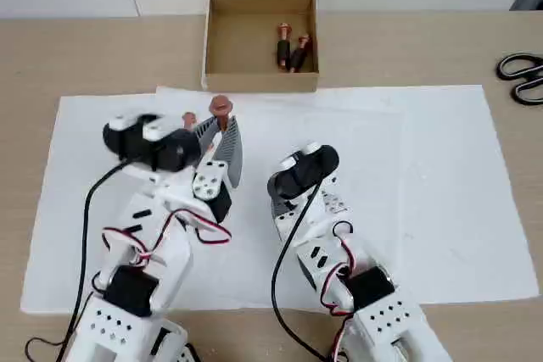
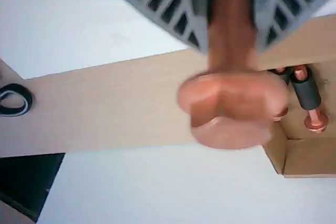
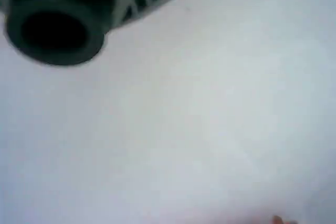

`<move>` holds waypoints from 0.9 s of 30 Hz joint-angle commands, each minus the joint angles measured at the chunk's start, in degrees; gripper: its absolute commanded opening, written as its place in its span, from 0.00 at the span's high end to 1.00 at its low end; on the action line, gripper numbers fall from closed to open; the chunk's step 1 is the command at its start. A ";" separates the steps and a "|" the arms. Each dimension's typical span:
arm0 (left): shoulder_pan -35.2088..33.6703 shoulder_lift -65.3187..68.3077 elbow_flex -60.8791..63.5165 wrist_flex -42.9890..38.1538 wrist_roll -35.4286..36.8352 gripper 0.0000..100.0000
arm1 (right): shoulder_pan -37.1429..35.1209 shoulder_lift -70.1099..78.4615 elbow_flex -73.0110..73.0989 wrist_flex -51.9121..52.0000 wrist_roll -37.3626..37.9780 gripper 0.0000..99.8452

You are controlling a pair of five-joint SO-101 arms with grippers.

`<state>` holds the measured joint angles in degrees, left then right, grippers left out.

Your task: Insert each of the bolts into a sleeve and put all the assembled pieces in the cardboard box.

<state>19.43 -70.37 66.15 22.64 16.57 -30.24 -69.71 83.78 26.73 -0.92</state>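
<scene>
Bolt (image 1: 221, 108) is pinched in left end effector (image 1: 221, 125) near sheet's (image 1: 424, 192) far edge; right end effector (image 3: 92, 9) clamps sleeve (image 3: 52, 34).

Probably scissors (image 1: 528, 79) beside white sheet (image 1: 441, 192)

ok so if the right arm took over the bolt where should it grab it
Probably the bolt head, from the cardboard box side: the left gripper clamps the shank, leaving only the wide head free, pointing toward the box.
</scene>
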 commanded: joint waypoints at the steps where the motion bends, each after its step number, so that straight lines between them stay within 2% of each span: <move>1: -0.35 4.04 -9.63 2.81 0.44 1.00 | 0.40 -5.14 0.88 -1.27 -0.53 1.00; 4: -0.44 8.53 -14.11 6.15 0.44 1.00 | 1.27 -9.63 2.55 -1.19 -0.44 1.00; 7: -0.09 11.43 -15.08 6.24 1.85 1.00 | 1.54 -13.85 4.04 -1.19 -0.44 1.00; 15: 3.69 14.42 -14.73 6.24 6.42 1.00 | 0.57 -21.32 8.09 -1.54 -0.44 1.00; 20: 5.19 14.15 -14.11 6.42 6.51 1.00 | -3.47 -24.92 10.81 -1.54 -0.35 1.00; 27: 9.67 13.98 -10.42 6.24 6.42 1.00 | -3.56 -28.00 12.75 -1.54 -0.35 1.00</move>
<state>28.40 -55.78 56.04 28.97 22.64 -33.49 -96.18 96.26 26.64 -0.92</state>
